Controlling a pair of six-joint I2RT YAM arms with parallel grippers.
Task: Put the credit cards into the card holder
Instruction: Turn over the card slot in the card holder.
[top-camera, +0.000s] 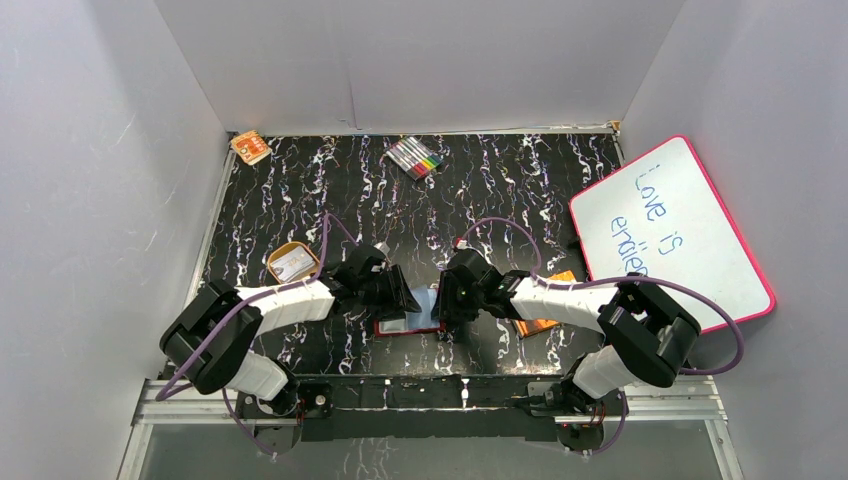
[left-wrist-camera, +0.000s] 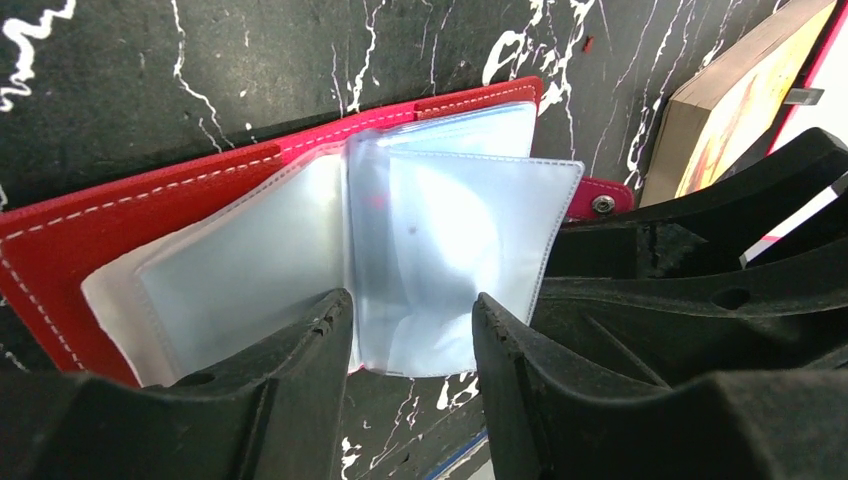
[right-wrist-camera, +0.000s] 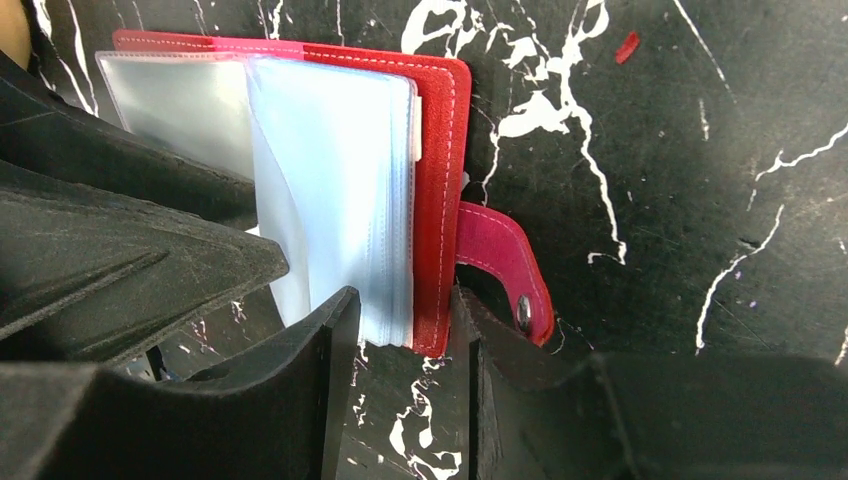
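The card holder (top-camera: 409, 322), a red wallet, lies open on the black table between both grippers. Its pale-blue clear sleeves (left-wrist-camera: 440, 250) fan out, and its snap tab (right-wrist-camera: 505, 265) sticks out to the side. My left gripper (left-wrist-camera: 412, 335) is open, its jaws straddling the near edge of one raised sleeve. My right gripper (right-wrist-camera: 405, 330) is part open around the wallet's tab-side cover (right-wrist-camera: 440, 200) and its stack of sleeves. The credit cards (top-camera: 292, 265) show as pale grey pieces in the orange oval tray (top-camera: 274, 262), behind my left arm.
An orange-brown book (top-camera: 540, 322) lies under my right arm, also in the left wrist view (left-wrist-camera: 740, 100). A whiteboard (top-camera: 670, 230) leans at the right. A set of markers (top-camera: 415, 157) and a small orange item (top-camera: 250, 147) lie at the back.
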